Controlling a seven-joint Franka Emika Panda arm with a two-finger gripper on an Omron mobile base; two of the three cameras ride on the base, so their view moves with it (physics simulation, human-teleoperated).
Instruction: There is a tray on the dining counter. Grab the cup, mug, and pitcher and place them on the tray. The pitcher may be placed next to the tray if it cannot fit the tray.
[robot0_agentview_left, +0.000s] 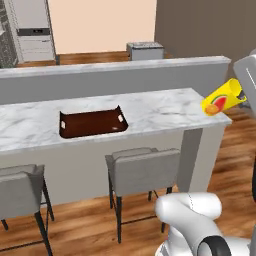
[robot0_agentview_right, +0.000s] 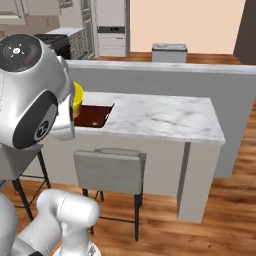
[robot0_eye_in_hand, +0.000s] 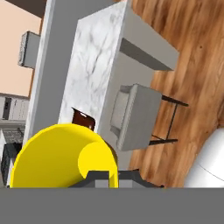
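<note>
Pincer (robot0_eye_in_hand: 113, 175) clenched on smooth yellow cylindrical cup (robot0_agentview_left: 221, 99), tilted in front of the veined marble dining counter (robot0_agentview_left: 160, 112).

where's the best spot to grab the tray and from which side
By one of the upturned short ends of the tray, probably the right one with its small white handle, coming from above. The ends rise off the counter and give an edge to pinch, while the floor lies flat. The tool is shut on the cup, so that goes down first.

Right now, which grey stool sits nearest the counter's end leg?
The grey padded stool in the middle, below the dark reddish-brown tray; the other stool stands far left.
</note>
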